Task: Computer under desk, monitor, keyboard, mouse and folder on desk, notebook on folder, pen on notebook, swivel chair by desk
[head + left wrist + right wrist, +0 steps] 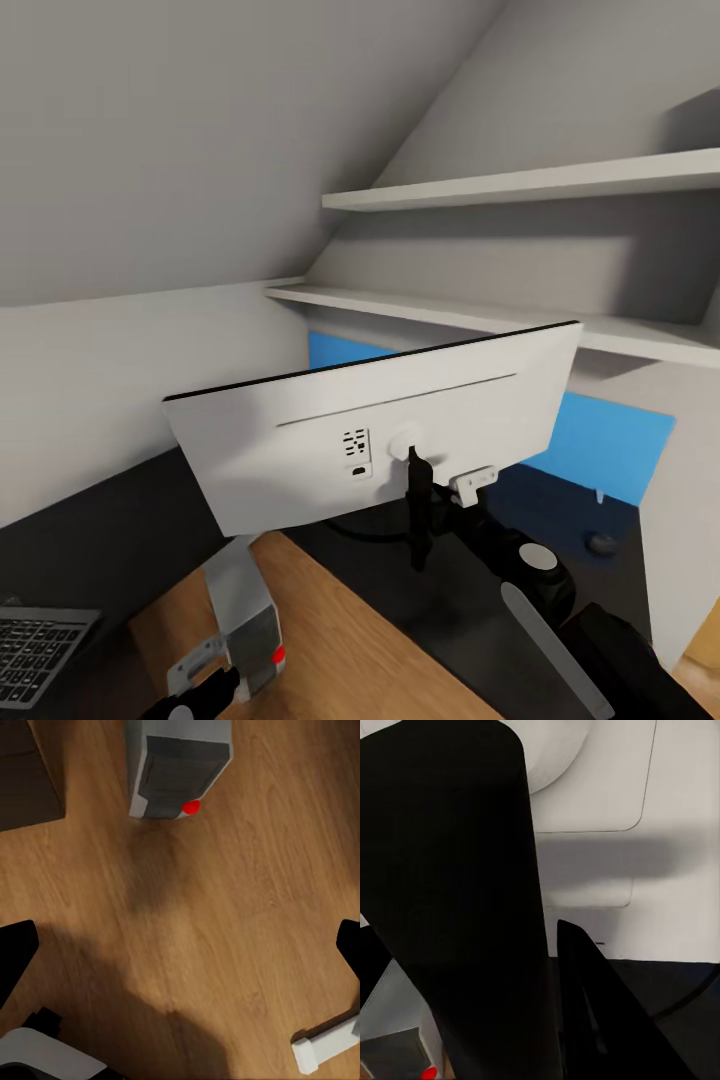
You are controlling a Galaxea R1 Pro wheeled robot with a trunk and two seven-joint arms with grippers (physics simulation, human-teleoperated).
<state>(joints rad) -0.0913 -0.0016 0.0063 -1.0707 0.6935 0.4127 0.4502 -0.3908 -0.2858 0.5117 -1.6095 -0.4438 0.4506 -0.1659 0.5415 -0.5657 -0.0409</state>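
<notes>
Closest to the head camera, the right arm reaches up to the monitor [380, 440], and the right gripper [420, 500] is clamped on the thin black stand [421, 520] just under the white back panel (the right wrist view has one dark finger [600, 1012] pressed against the broad black stand, with the white back right behind it). That monitor is tilted, its white back toward the robot, above the desk [90, 530], whose glossy black top runs along the wall and turns a corner under the blue back panel [600, 440]. A small dark mouse [601, 542] sits on the desk near that panel, toward the far right end. At the desk's near left edge lies the keyboard [35, 645], partly cut off. Down on the wood floor [225, 930] stands the computer [245, 610], red dot showing on its front. Its left gripper [180, 952] hangs above the floor, fingertips [15, 952] wide apart, holding nothing. White wall shelves [520, 185] run above.
</notes>
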